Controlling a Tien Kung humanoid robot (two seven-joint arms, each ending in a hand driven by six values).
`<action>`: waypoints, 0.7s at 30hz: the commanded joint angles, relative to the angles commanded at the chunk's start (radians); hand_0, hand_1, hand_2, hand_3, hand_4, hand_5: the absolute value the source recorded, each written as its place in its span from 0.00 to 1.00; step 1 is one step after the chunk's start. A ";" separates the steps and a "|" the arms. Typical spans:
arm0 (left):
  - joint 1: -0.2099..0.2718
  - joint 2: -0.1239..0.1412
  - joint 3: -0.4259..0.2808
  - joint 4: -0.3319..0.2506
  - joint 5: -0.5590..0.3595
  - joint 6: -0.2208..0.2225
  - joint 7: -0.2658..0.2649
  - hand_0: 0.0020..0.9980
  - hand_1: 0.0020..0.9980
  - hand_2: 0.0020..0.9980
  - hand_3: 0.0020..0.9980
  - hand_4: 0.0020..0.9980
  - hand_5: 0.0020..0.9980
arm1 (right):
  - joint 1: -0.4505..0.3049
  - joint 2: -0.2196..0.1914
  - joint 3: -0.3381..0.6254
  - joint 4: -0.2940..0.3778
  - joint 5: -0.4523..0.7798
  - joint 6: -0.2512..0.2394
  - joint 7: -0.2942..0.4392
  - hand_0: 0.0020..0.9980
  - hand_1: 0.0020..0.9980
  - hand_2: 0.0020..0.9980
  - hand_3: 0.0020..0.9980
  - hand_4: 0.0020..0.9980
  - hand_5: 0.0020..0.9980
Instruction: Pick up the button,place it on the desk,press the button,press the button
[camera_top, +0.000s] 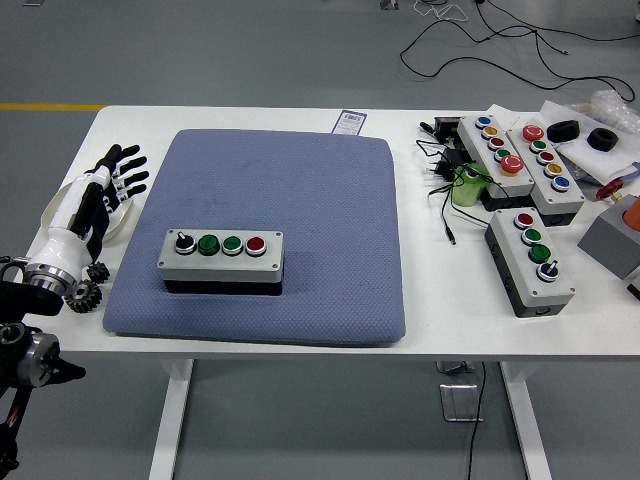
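A grey button box (221, 258) with a black selector knob, two green buttons and a red button lies on the blue-grey mat (300, 200), near its front left. My left hand (112, 172) is at the table's left edge, left of the mat and apart from the box, its fingers spread and holding nothing. My right arm is not in view.
Two dark gears (88, 285) lie by my left wrist. A white dish (120, 215) sits under my left forearm. Three more button boxes (530, 262), a green bottle (466, 186), black cables (440, 170) and a grey box (612, 240) crowd the right side.
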 joint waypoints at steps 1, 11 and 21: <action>0.003 -0.005 -0.002 -0.001 0.006 -0.003 0.001 0.80 0.82 0.84 0.85 0.73 1.00 | 0.000 0.000 0.000 0.000 0.001 0.000 0.000 0.67 0.66 0.68 0.62 0.31 0.17; 0.019 -0.024 -0.024 -0.013 0.041 -0.014 0.003 0.79 0.82 0.84 0.84 0.73 1.00 | 0.005 0.000 -0.011 0.000 0.013 -0.001 0.002 0.67 0.66 0.68 0.62 0.31 0.17; 0.019 -0.031 -0.029 -0.002 0.036 -0.014 0.002 0.79 0.81 0.84 0.83 0.73 1.00 | 0.011 -0.002 -0.012 0.000 0.010 -0.001 0.003 0.67 0.66 0.68 0.62 0.31 0.17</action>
